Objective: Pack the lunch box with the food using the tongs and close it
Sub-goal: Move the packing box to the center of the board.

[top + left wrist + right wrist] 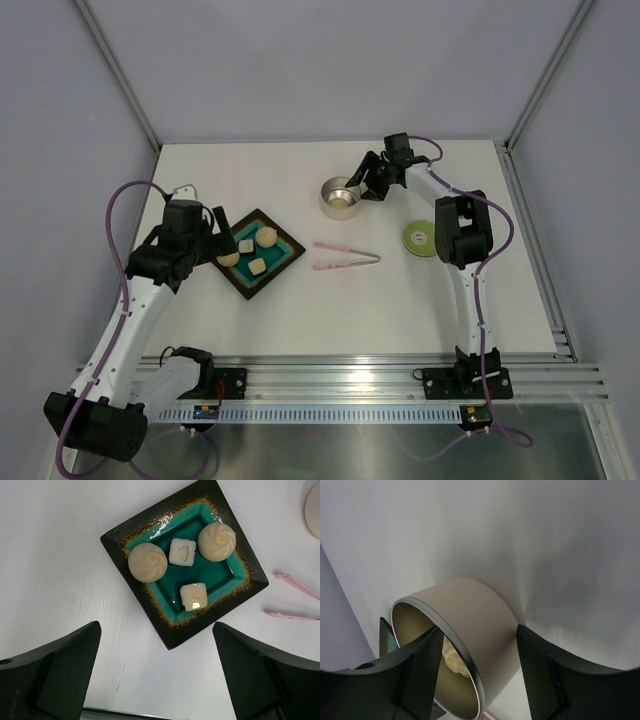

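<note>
The lunch box [340,198], a shiny round tin, stands at the back middle of the table. One beige ball [452,657] of food lies inside it. My right gripper [360,188] [480,629] is open astride the tin's wall [475,610], one finger inside the mouth and the other against the outside. The green lid [419,238] lies flat to the right. The pink tongs [345,257] [290,615] lie on the table, held by nothing. My left gripper [215,225] [156,627] hangs wide open above the tray's left corner. On the tray are two balls [147,562] [216,541] and two cubes [182,552] [194,596].
The dark square tray [245,290] [170,635] with a teal inside sits left of centre. Grey walls and metal posts close in the table on three sides. A rail with the arm bases runs along the near edge.
</note>
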Available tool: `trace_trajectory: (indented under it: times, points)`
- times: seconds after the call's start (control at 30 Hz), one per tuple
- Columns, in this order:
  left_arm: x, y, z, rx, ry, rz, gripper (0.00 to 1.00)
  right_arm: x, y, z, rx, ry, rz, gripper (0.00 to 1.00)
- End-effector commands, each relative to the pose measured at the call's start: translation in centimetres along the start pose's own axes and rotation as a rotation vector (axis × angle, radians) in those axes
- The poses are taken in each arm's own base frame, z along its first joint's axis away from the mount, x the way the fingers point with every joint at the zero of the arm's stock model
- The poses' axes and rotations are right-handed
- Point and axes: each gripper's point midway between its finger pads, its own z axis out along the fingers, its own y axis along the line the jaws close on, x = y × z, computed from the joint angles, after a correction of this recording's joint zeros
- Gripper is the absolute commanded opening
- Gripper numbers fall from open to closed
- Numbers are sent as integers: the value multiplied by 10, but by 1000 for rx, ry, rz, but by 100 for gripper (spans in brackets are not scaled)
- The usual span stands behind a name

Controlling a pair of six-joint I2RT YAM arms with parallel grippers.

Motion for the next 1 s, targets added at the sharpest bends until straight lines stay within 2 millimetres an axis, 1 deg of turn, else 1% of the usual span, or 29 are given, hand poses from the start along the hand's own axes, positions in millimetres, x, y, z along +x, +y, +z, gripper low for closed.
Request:
trace_trajectory:
  times: [0.0, 0.03, 0.17, 0.3, 0.33, 0.37, 0.5, 0.6, 0.63, 0.67, 0.7, 0.73, 0.8, 0.87, 0.9, 0.93, 0.97]
  points:
    - [-7, -3, 0, 14, -27, -23, 99, 0, 75, -37, -172, -34, -96, 68]
    - [-7, -3, 0, 16, -27, -23, 99, 5, 79, -35, -178, -27, -103, 68]
    - [-8, -5, -2, 24, -29, -23, 99, 15, 90, -33, -203, -6, -126, 68]
    - [-10, -4, -4, 19, -34, -20, 99, 23, 97, -32, -206, 10, -138, 68]
    - [-10, -4, -3, 19, -33, -20, 99, 26, 98, -31, -209, 16, -138, 68]
    - [-9, -4, -3, 21, -32, -18, 99, 31, 104, -30, -221, 26, -147, 68]
    - [-9, -6, -2, 27, -25, -22, 99, 41, 109, -29, -221, 44, -163, 68]
    - [-11, -6, -3, 28, -30, -21, 99, 37, 107, -35, -195, 16, -174, 68]
    - [-11, -6, -3, 29, -31, -21, 99, 32, 111, -42, -192, -13, -188, 69]
    - [-11, -6, -3, 30, -31, -22, 99, 34, 107, -41, -178, -18, -190, 69]
    - [-10, -7, -4, 32, -29, -20, 99, 28, 104, -43, -159, -46, -199, 70]
    - [-11, -7, -4, 35, -32, -22, 99, 25, 105, -49, -151, -65, -211, 70]
    - [-13, -8, -6, 38, -35, -22, 99, 25, 100, -52, -128, -85, -239, 71]
    - [-15, -6, -7, 31, -44, -23, 99, 24, 99, -64, -118, -110, -275, 74]
    - [-15, -6, -7, 27, -44, -21, 99, 21, 97, -69, -103, -137, -310, 75]
    - [-16, -5, -8, 27, -51, -21, 99, 16, 103, -81, -105, -165, -335, 77]
    - [-16, -5, -8, 28, -55, -18, 99, 18, 96, -83, -87, -166, -358, 78]
